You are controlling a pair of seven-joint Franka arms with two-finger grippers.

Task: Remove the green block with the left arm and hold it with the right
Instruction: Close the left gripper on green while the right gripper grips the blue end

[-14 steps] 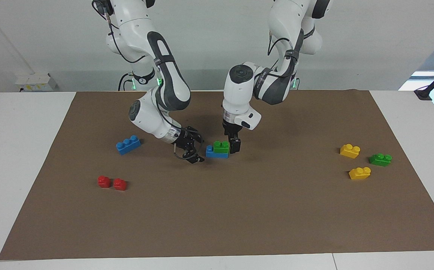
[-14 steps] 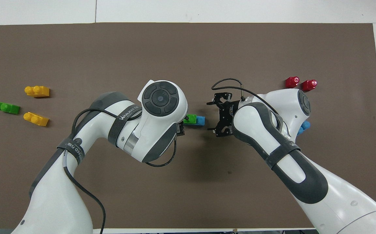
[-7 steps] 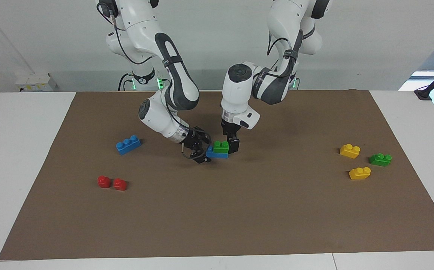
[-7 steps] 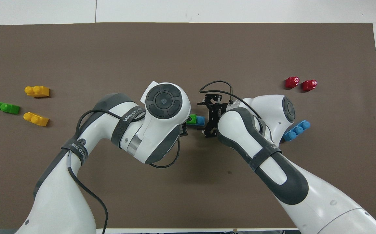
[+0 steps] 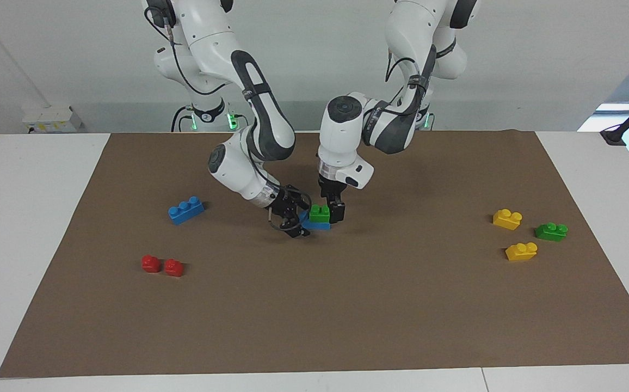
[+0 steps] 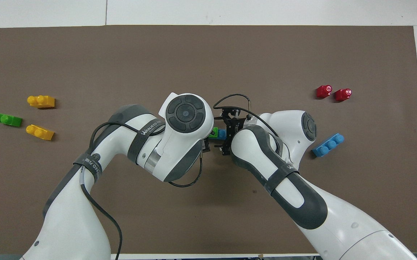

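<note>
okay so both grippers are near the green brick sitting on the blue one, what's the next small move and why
Probably close the right gripper on the blue three-stud plastic brick. It straddles that brick's end, fingers apart, while the left gripper is still above the bright green two-stud plastic brick stacked on top. Bracing the base first lets the green brick pull off cleanly.

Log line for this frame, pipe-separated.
left gripper above green block | right gripper at blue brick underneath | green block on blue brick | not separated
</note>
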